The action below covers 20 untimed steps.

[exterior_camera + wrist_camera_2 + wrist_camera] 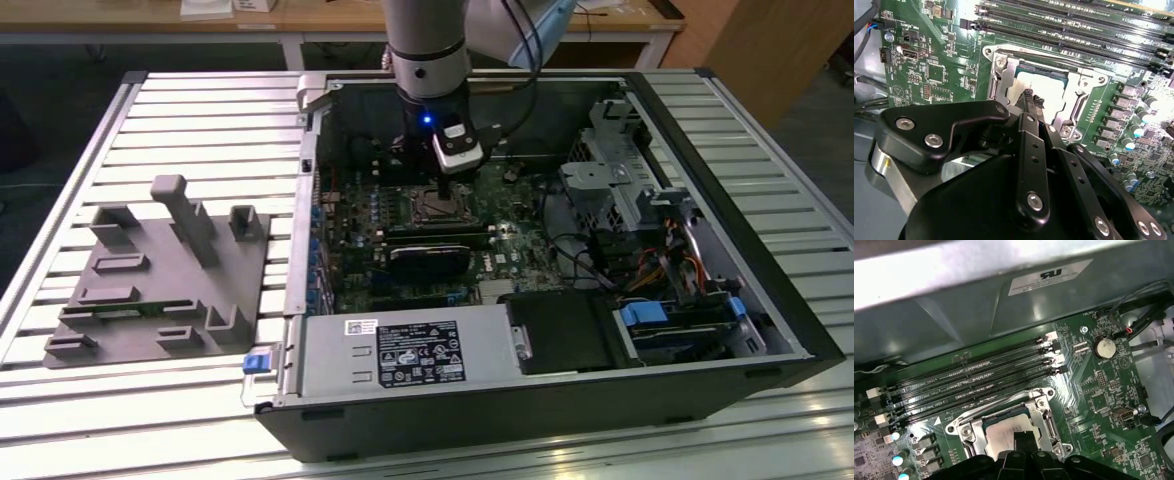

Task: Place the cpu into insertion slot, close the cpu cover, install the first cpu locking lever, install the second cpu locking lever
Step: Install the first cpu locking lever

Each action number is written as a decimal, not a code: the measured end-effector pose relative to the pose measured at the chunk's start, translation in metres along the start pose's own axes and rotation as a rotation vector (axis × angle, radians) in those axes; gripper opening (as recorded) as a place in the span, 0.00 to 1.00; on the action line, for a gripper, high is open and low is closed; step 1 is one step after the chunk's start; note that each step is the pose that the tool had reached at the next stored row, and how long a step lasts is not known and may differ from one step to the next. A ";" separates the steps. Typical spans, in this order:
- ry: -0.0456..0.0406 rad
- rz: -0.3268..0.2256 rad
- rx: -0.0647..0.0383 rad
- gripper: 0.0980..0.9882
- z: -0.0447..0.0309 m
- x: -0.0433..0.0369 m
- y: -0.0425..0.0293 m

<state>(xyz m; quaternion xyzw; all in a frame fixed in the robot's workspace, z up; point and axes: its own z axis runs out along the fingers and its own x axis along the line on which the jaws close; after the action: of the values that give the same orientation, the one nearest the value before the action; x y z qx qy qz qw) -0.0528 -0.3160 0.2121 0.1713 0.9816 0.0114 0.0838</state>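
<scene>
Claw (1032, 98) tips are pressed close together, almost shut, touching the cpu (1041, 92); nothing is visibly held between them. That pale square chip lies inside the insertion slot (1006, 427) on the green motherboard (1104, 390), framed by the silvery cpu cover (1076, 80), beside the long memory slots (974, 382), inside the open computer case (747, 300).
</scene>
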 end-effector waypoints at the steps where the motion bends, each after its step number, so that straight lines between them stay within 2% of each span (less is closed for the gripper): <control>1: -0.0001 0.000 0.000 0.01 -0.0015 -0.0003 0.0001; 6: -0.0001 0.000 0.000 0.01 -0.0120 -0.0020 0.0007; 11: -0.0001 0.000 0.000 0.01 -0.0122 -0.0020 0.0007; 12: 0.0037 0.000 0.001 0.01 -0.0120 -0.0024 0.0006; 16: 0.0404 0.000 0.013 0.01 -0.0107 -0.0051 0.0003; 17: 0.0472 0.000 0.016 0.01 -0.0105 -0.0058 0.0001; 19: 0.0561 0.000 0.019 0.01 -0.0102 -0.0074 -0.0001; 20: 0.0570 0.000 0.020 0.01 -0.0102 -0.0077 -0.0001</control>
<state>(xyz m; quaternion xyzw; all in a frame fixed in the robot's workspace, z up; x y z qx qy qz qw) -0.0474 -0.3186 0.2234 0.1718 0.9836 0.0065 0.0541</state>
